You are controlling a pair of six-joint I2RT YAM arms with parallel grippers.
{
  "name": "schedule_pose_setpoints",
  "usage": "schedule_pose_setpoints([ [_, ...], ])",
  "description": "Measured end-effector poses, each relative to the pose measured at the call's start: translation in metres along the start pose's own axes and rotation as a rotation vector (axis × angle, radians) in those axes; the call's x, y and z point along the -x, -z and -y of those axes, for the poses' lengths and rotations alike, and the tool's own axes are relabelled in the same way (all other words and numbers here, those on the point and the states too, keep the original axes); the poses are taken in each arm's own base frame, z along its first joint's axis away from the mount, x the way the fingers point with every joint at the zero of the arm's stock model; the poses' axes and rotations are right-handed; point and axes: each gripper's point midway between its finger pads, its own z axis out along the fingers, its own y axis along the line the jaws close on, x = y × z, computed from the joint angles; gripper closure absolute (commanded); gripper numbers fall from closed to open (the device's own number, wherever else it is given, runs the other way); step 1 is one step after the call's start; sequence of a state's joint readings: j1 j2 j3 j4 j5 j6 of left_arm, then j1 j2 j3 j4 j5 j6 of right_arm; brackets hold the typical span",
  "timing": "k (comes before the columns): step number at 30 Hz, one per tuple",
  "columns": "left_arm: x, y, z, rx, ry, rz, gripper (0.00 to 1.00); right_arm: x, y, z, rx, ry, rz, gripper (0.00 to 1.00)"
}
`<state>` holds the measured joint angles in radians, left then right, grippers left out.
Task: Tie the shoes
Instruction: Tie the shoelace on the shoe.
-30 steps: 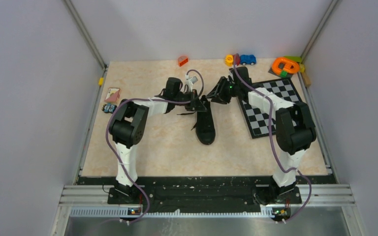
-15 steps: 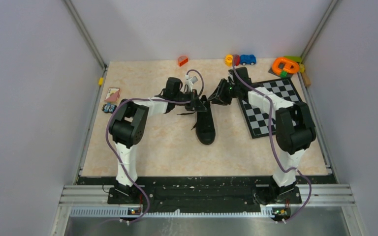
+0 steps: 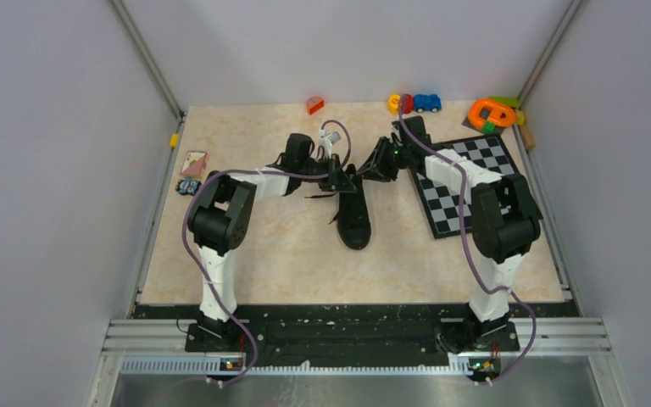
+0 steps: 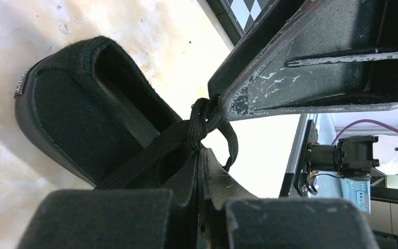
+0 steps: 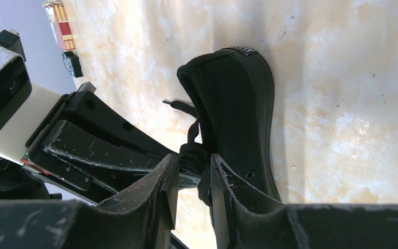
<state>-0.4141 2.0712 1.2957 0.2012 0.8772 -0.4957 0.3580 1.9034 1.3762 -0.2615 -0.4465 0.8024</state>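
The black sneaker (image 3: 354, 219) lies on the table, toe toward the arms, and also shows in the left wrist view (image 4: 72, 104) and the right wrist view (image 5: 238, 104). Its sole is black. My left gripper (image 3: 342, 181) is over the shoe's opening, jaws shut tight on a black lace (image 4: 150, 155) just below the knot (image 4: 200, 120). My right gripper (image 3: 371, 166) meets it from the right. Its fingertips (image 5: 172, 166) stand a narrow gap apart with the lace knot (image 5: 193, 155) between them, not yet pinched. A lace end (image 5: 179, 105) trails beside the shoe.
A chessboard mat (image 3: 466, 182) lies right of the shoe under the right arm. Small toys (image 3: 415, 103) and an orange piece (image 3: 490, 113) sit along the back edge. A card (image 3: 193, 161) and a small object (image 3: 189, 186) are at the left.
The right arm has shifted slightly, its gripper edging toward the left gripper. The left arm and the shoe have held still.
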Motion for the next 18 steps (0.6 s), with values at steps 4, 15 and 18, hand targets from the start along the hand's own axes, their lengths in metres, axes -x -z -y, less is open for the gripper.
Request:
schedule_pose_setpoints([
  [4, -0.0001, 0.0, 0.0003, -0.001, 0.0, -0.001, 1.0, -0.0008, -0.0006, 0.0004, 0.001, -0.001, -0.004, 0.86],
  [15, -0.0005, 0.0001, 0.0009, -0.005, 0.0, -0.003, 1.0, -0.0025, 0.0007, -0.0011, 0.001, 0.016, -0.015, 1.0],
  [18, -0.0007, 0.0002, 0.0013, -0.007, 0.0, -0.004, 1.0, -0.0009, 0.0021, -0.0062, 0.006, 0.027, -0.015, 1.0],
])
